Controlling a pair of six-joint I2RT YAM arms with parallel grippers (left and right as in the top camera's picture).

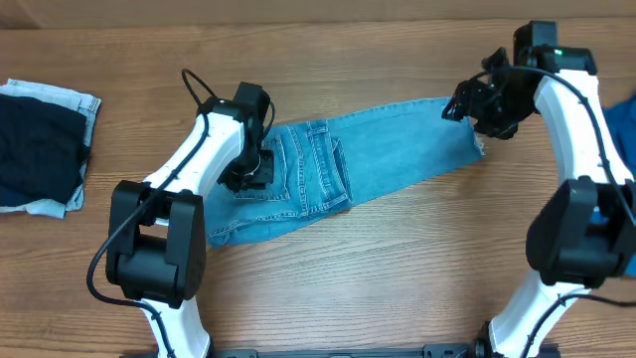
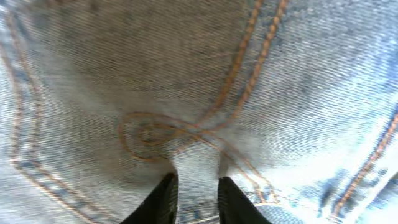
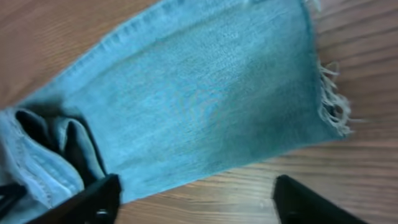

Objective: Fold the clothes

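Light-blue jeans lie flat across the middle of the table, waist near the middle and frayed hem at the upper right. My left gripper is down on the back-pocket area. In the left wrist view its fingers are nearly together with an open gap between them. My right gripper hovers over the hem end. In the right wrist view its fingers are wide apart and empty, above bare wood just beside the leg.
A stack of clothes, dark navy on pale denim, sits at the far left edge. Brighter blue denim shows at the right edge behind the right arm. The table is wood.
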